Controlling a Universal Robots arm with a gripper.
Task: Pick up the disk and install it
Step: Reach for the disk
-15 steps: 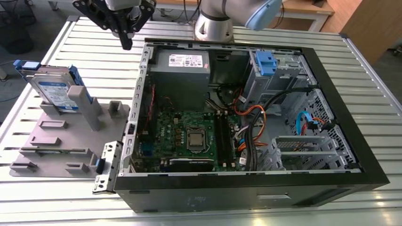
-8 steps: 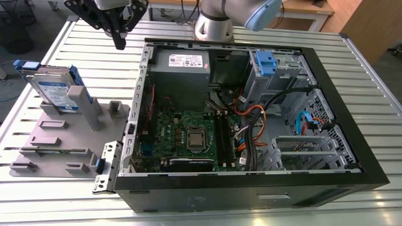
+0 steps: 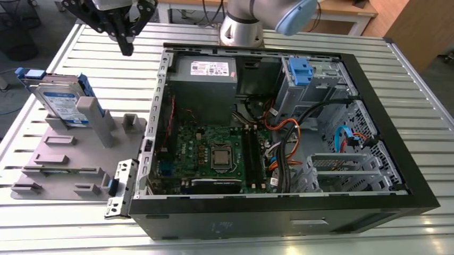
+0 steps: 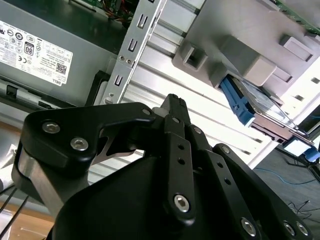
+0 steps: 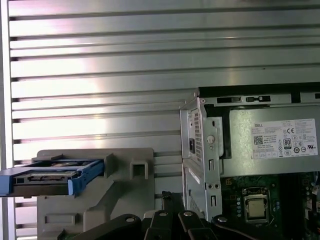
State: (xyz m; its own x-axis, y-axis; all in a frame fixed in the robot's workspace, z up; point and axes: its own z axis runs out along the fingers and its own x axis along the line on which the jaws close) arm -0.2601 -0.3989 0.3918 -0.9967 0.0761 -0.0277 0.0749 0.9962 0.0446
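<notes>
- Judging from its metal body, the disk [image 3: 60, 101] should be stiff and dense for its size. Its flat faces look slick, and I would treat it as sensitive to knocks.
- It stands on edge, leaning a little, in a grey fixture [image 3: 71, 159] on the bench [image 3: 57, 226]. That is at the exterior view's left, outside the computer case [image 3: 284, 215].
- Its blue bracket [image 5: 87, 172] runs round the edges and probably flexes. I would pinch across the thin dimension, on the two flat faces near the free upper edge, not on the plastic.
- My fingers [image 3: 126, 42] look closed together with nothing between them. They hang above the bench beyond the fixture, well apart from the disk.
- A grey upright post [image 3: 95, 114] stands just beside the disk and crowds one side of any grasp.
- Inside the open case sit the power supply [image 3: 204, 71] and a second blue carrier [image 3: 299, 71]. Below that carrier, orange cables [image 3: 284, 127] loop near the bays and could snag a drive.
</notes>
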